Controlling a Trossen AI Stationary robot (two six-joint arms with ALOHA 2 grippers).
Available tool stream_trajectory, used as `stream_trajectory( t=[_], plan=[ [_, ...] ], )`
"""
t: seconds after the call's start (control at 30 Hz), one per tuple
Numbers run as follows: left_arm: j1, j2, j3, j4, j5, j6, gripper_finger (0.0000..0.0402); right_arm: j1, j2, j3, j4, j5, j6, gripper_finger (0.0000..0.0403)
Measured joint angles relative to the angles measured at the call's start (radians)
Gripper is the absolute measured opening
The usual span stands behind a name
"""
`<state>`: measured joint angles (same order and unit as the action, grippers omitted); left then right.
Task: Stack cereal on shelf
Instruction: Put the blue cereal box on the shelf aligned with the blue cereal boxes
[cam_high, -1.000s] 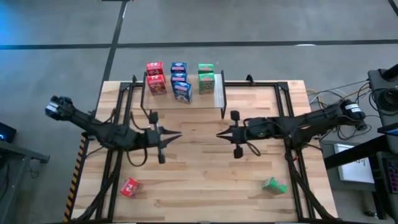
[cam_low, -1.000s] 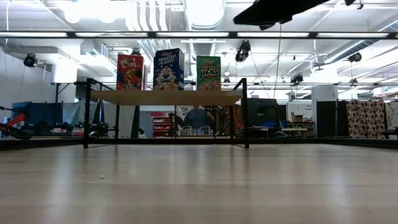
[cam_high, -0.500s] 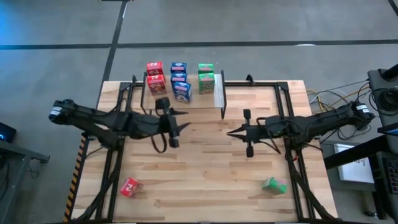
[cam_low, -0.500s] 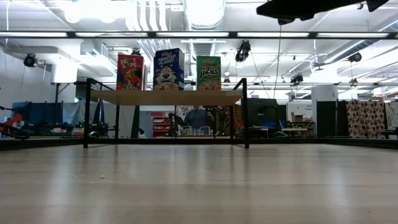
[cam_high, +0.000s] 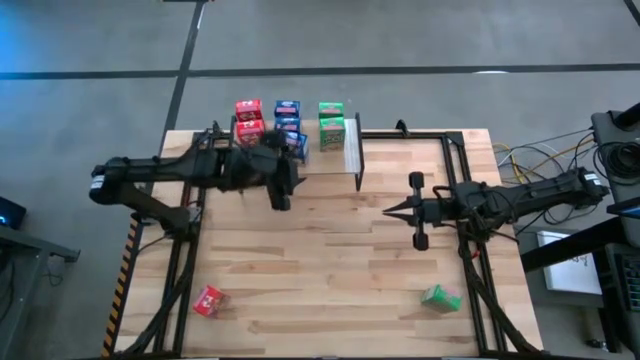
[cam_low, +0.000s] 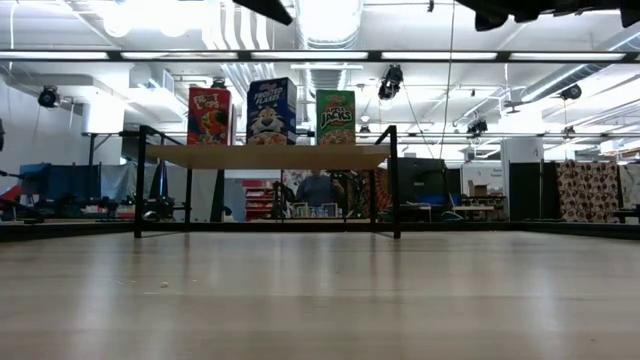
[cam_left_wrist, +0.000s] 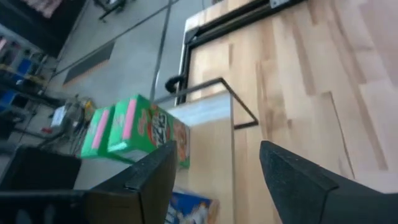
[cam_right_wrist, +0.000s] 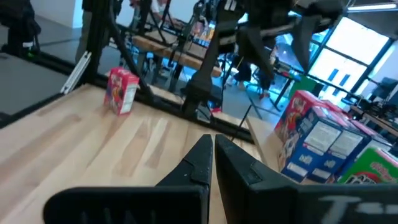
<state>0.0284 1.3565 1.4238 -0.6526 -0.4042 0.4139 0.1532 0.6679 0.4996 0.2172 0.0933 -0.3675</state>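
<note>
Red, blue and green cereal boxes (cam_high: 288, 125) sit in three rows on the shelf (cam_high: 352, 150), right under my left claw (cam_high: 296, 158), fingers spread, nothing held. Left to stack: red box (cam_high: 209, 299) and green box (cam_high: 440, 297), both well in front of the shelf. Since a second ago left claw opened and reached to the shelf; right claw (cam_high: 388, 211), pressed shut, pulled back

Left pincer (cam_high: 288, 170) hides part of blue cereal boxes (cam_high: 288, 118).
</note>
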Motion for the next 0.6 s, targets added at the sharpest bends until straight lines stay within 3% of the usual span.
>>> stream_trajectory(
  t=[0.2,0.6],
  plan=[
    [0.120,0.011,0.022,-0.015,0.156,0.134,0.0215,0.000,-0.035,-0.013,0.003,-0.045,-0.016,0.0009],
    [0.316,0.013,0.022,-0.022,0.318,0.206,0.0215,0.000,-0.099,-0.043,0.007,-0.050,-0.044,0.0009]
  ],
)
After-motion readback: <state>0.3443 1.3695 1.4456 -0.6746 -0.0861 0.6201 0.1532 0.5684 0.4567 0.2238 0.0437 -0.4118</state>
